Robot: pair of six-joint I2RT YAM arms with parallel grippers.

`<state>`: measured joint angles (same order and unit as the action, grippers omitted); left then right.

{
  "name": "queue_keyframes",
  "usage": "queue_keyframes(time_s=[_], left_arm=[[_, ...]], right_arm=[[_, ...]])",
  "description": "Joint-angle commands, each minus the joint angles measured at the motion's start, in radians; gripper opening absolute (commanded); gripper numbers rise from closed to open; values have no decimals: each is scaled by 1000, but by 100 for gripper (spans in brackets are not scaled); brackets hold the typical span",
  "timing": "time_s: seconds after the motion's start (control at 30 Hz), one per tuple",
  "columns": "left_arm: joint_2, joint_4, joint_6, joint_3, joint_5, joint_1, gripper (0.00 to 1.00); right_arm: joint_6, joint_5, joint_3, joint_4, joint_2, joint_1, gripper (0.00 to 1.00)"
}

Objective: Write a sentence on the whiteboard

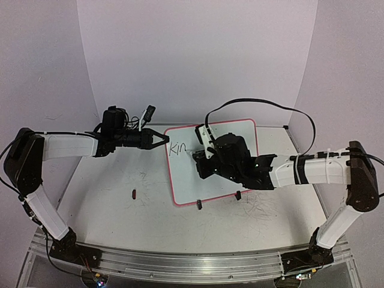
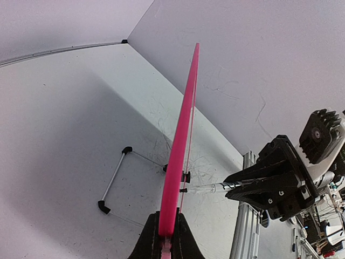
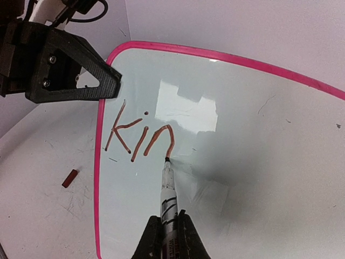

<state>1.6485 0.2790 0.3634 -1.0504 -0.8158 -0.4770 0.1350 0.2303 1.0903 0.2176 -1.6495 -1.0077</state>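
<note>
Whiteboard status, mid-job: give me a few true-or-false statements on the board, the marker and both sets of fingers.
1. The left fingers clamp the whiteboard by its frame. True.
2. The sentence is finished. False: only "kin" is written.
3. The marker tip hovers off the board. False: it touches at the end of the n.
4. The right fingers hold the marker. True.
5. The small red piece lies on the whiteboard. False: it lies on the table beside it.
</note>
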Motion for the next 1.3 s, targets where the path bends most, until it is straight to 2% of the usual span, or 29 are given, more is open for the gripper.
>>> queue_keyframes(time_s=[0.0,0.37,1.27], left_arm=[[-45,16,-24,3,1,-8,0],[-49,16,-26,3,2,-8,0],[-49,17,-26,6,-2,-8,0]], right_arm=[[12,21,-3,-26,20,8,0],[34,-5,9,-5,84,18,0],[5,32,47,-3,23,34,0]])
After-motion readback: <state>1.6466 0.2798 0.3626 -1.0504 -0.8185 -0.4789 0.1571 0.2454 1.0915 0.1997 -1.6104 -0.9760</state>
